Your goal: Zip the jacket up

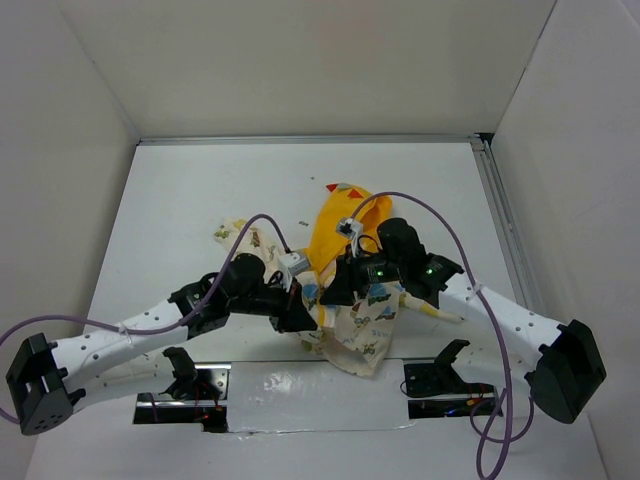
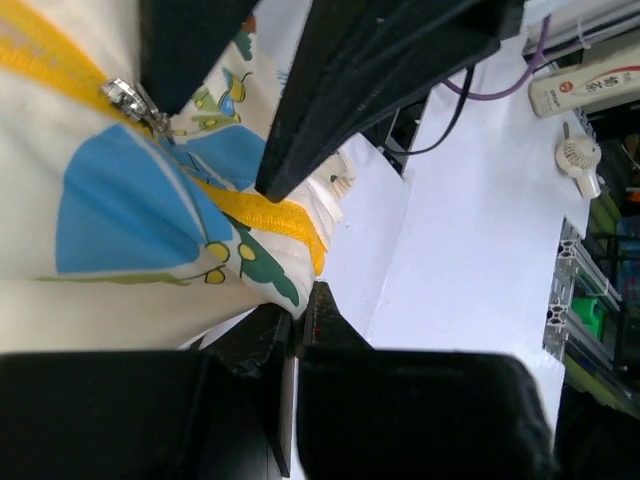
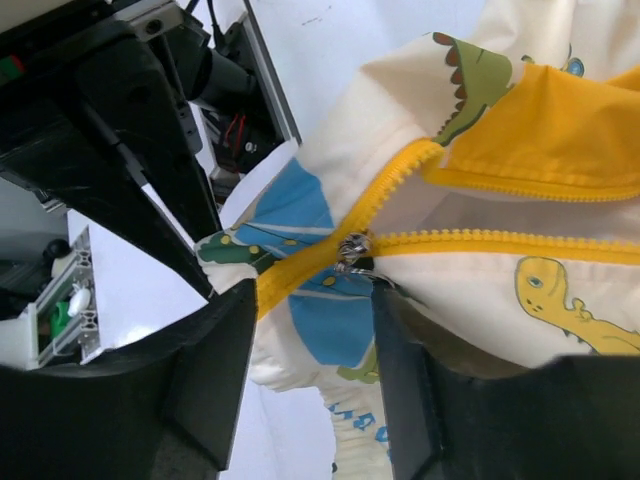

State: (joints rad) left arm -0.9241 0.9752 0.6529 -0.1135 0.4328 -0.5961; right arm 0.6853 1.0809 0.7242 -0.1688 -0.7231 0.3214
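The jacket (image 1: 366, 318) lies bunched at the table's middle, cream with cartoon prints, its yellow lining (image 1: 336, 232) turned up behind. My left gripper (image 1: 304, 314) is shut on the jacket's bottom hem; in the left wrist view its fingertips (image 2: 322, 300) pinch the cream fabric (image 2: 100, 200) just below the yellow zip. The metal zip slider (image 2: 130, 100) sits low on the zip, whose two sides part above it. My right gripper (image 1: 338, 288) is open. In the right wrist view the gripper (image 3: 310, 310) straddles the zip, with the slider (image 3: 352, 250) just beyond its right finger (image 3: 400, 340).
Two black stands (image 1: 182, 366) (image 1: 446, 362) sit at the near edge. A cream sleeve (image 1: 432, 310) sticks out to the right under the right arm. Purple cables (image 1: 440, 225) loop over both arms. White walls enclose the table, and a metal rail (image 1: 500, 230) runs along its right side.
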